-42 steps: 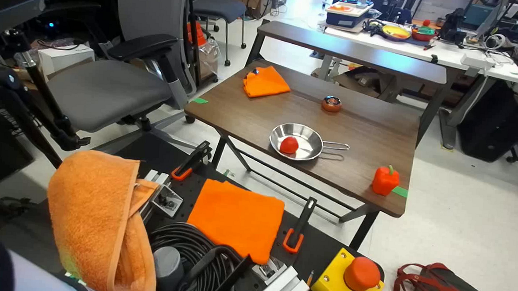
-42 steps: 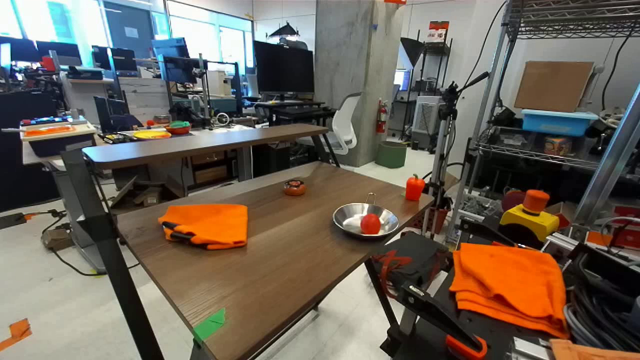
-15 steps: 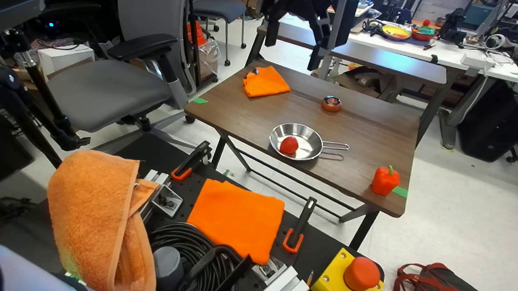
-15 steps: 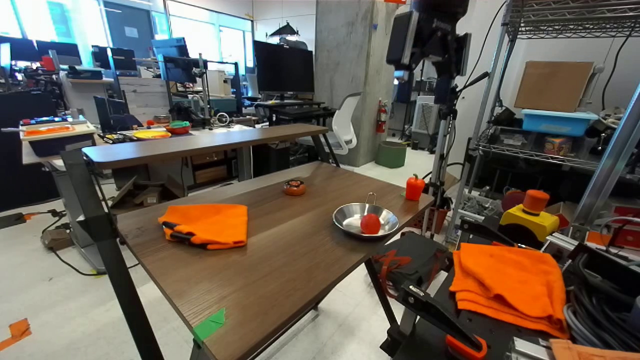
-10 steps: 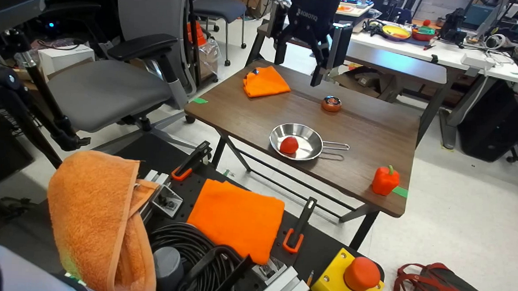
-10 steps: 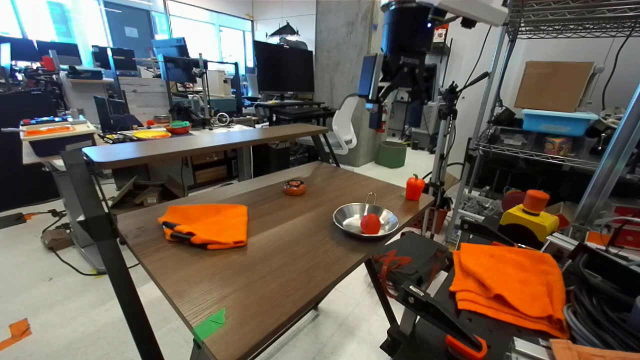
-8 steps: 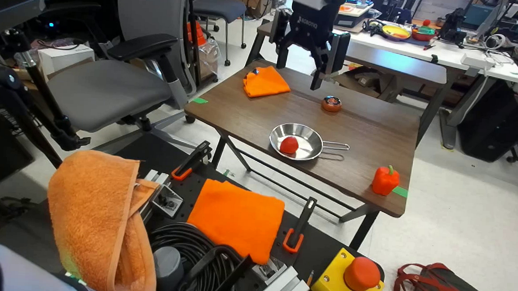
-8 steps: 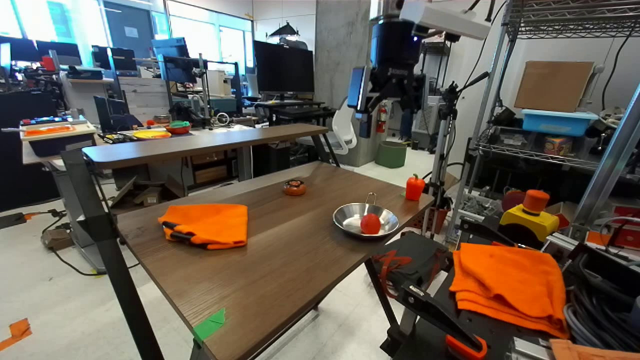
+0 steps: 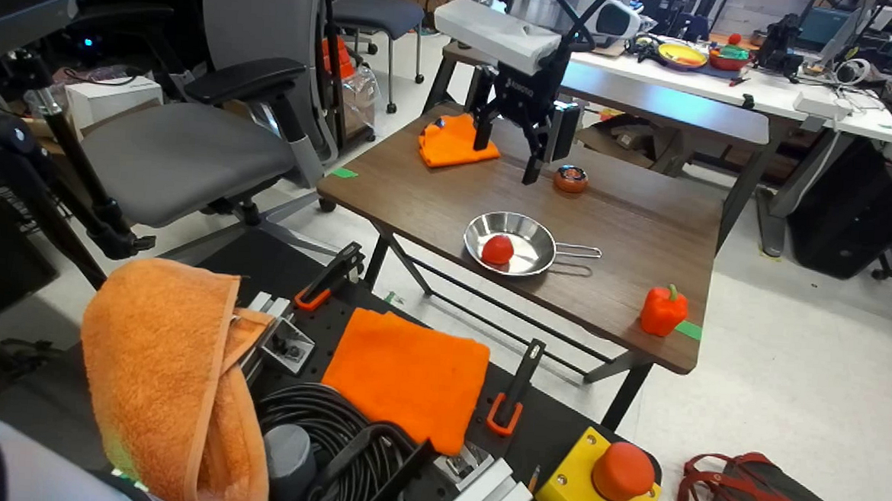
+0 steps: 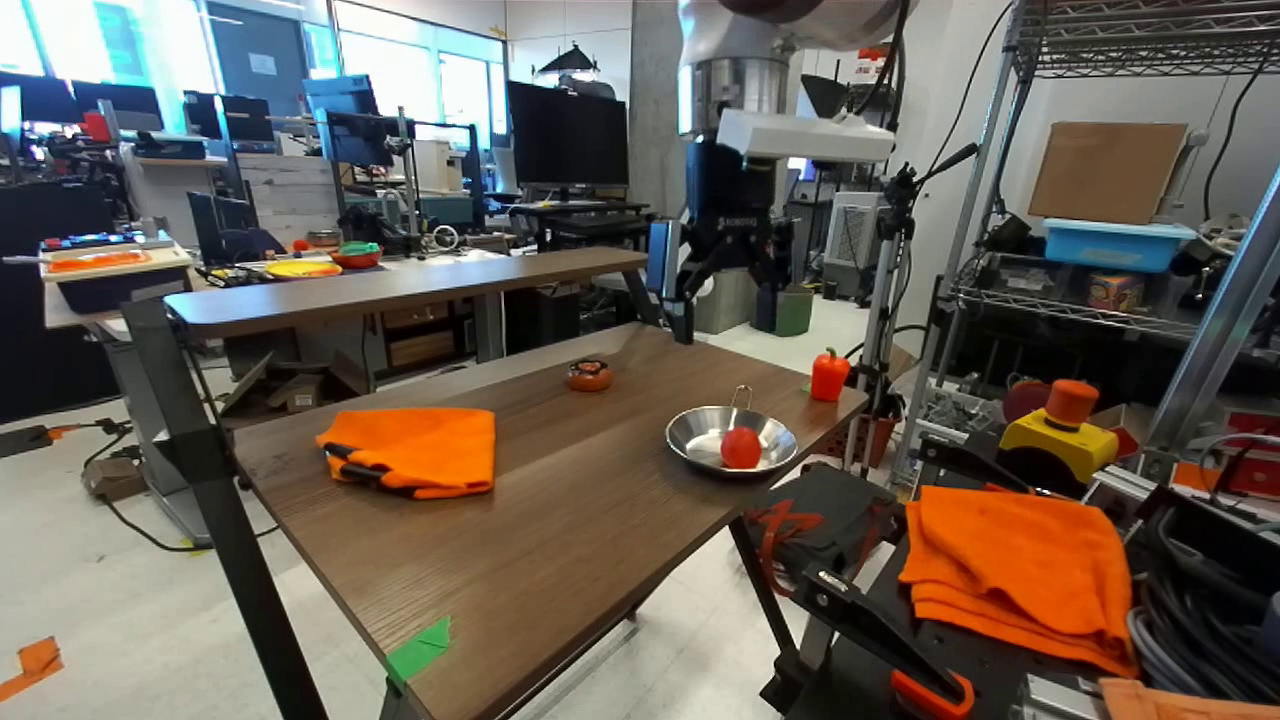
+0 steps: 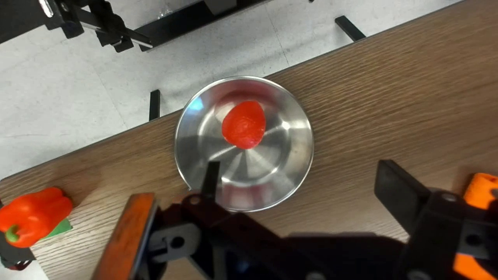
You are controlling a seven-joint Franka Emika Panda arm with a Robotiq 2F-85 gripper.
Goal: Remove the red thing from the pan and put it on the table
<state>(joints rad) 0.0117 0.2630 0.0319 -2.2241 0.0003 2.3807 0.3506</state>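
A small round red thing (image 9: 498, 250) lies inside a shallow metal pan (image 9: 531, 249), off its middle. In an exterior view the red thing (image 10: 741, 448) and the pan (image 10: 690, 437) stand near the edge of the brown table (image 10: 560, 530). My gripper (image 9: 506, 159) hangs above the table, beyond the pan in this view, fingers pointing down. It is open and empty, and also shows in an exterior view (image 10: 725, 330). In the wrist view the gripper (image 11: 298, 167) has its fingers wide apart, with the red thing (image 11: 244, 124) ahead and the pan partly behind one finger.
A red pepper (image 9: 663, 311) stands at a table corner. A round orange-brown object (image 9: 570, 179) and a folded orange cloth (image 9: 459, 143) lie on the table. A raised shelf (image 10: 400, 290) runs along one side. The pan's wire handle (image 9: 579, 251) sticks out over the table.
The arm came into view from above about a second ago. The gripper has moved down toward the table and stays open. The pan and the red thing have not moved.
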